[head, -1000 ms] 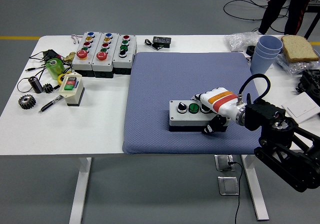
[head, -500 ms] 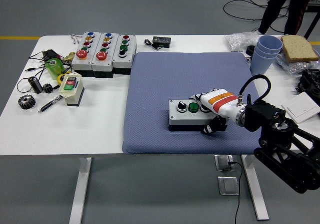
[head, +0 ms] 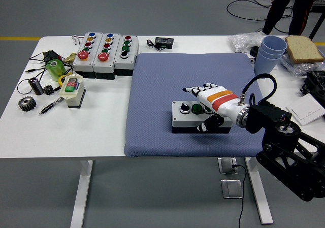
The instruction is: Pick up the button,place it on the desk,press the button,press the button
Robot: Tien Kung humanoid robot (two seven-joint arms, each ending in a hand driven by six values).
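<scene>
Right hand [head: 216, 100] shifted left; fingers [head: 195, 90] released, spread above button box [head: 184, 116], thumb alongside front.

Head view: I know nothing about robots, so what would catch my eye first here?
Probably the white, orange-striped robot hand, reaching in from the right over a grey button box lying on the blue mat, fingers spread above its buttons. Next, the three button boxes with coloured buttons at the far left of the white table.
</scene>
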